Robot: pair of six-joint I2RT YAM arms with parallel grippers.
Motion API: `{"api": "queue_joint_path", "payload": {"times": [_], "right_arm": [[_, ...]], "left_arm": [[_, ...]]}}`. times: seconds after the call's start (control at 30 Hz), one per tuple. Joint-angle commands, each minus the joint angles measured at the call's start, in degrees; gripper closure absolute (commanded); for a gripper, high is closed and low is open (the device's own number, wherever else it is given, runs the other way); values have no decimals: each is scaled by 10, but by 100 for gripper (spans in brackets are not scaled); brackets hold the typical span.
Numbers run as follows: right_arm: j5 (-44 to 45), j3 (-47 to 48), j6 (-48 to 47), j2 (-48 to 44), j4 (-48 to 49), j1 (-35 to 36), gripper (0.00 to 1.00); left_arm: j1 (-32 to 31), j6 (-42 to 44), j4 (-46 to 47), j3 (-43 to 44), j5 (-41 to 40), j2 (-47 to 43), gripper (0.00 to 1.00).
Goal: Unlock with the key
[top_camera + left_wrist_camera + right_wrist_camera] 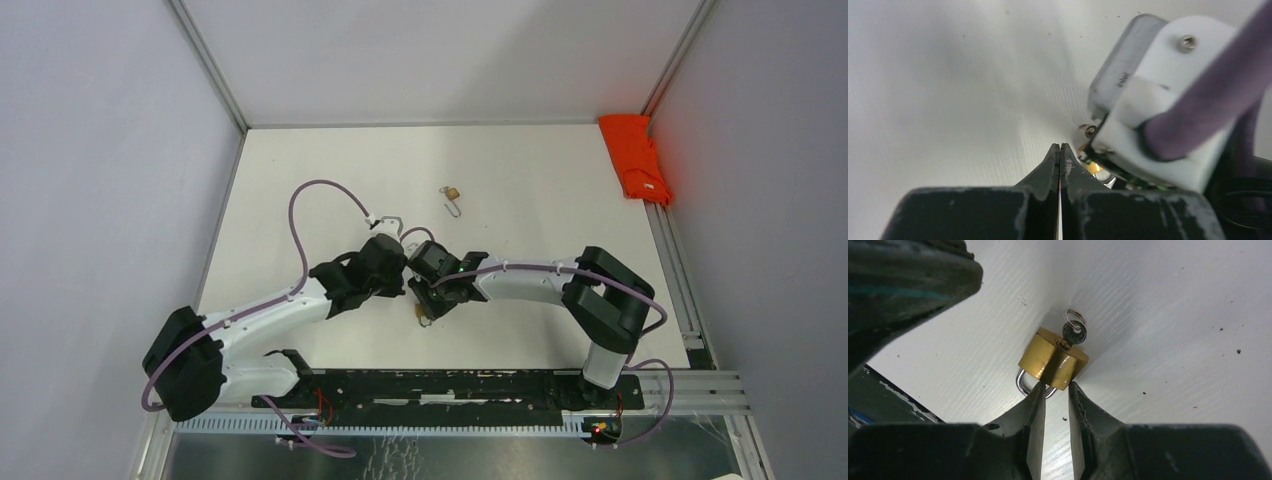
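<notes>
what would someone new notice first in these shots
A brass padlock lies on the white table with a key in its keyhole, and the right gripper has its tips slightly apart right at its body. The left gripper, shut, sits close by mid-table. An orange cloth lies at the far right corner.

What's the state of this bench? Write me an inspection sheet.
Surface: white table, a few dark specks.
Job's things: brass padlock, key in its keyhole.
Clutter: small brass item, too small to identify; orange cloth at far right edge.
Grippers: left gripper shut, empty; right gripper slightly apart at the padlock's shackle end, grip unclear.
Cables: purple cable loops above the table.
Surroundings: grey walls.
</notes>
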Motion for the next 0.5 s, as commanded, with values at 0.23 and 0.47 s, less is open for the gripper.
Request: {"api": "queue_joint_path", "payload": {"times": [0.23,0.47], "right_arm": [[172,-5,18,-125,-103,0,61],[221,-20,27,-254,-112,-22,58]], "left_arm": [[-4,-54,22,-73,71,-104,94],[-46,-75,4,-25,86,-6,92]]}}
